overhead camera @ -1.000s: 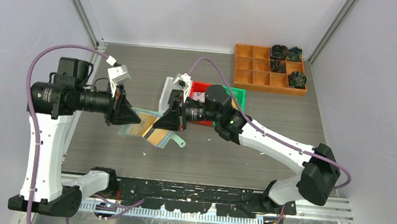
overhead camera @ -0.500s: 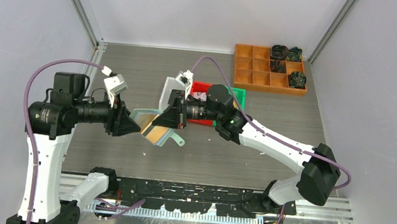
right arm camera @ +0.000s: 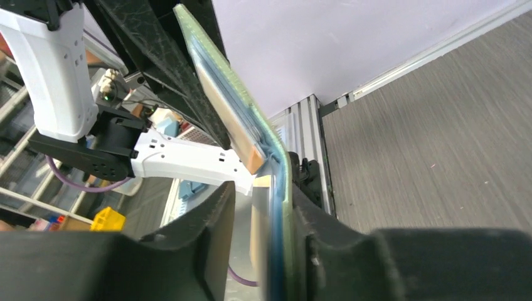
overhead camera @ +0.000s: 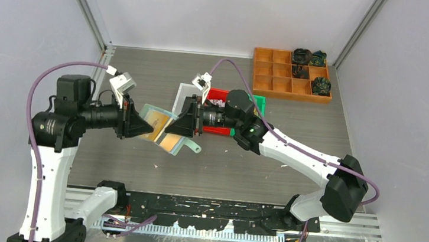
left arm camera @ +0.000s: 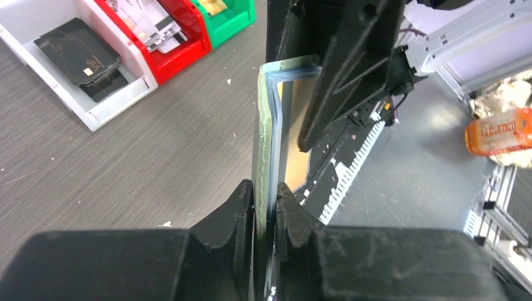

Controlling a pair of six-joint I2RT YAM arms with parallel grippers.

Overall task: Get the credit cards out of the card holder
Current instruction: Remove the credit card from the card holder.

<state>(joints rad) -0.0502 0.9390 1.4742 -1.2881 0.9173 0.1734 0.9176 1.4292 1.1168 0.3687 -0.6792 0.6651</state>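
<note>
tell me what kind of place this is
Likely a robotics lab test cell: plain walls box in the table, with a left arm and right arm bolted at its near edge.

A pale mint-green, translucent card holder shows a gold card inside. Near the card holder are a white bin with black cards, a red bin with pale printed cards, and a green bin. The table is grey woodgrain, and the tray far from the card holder is orange-brown.
</note>
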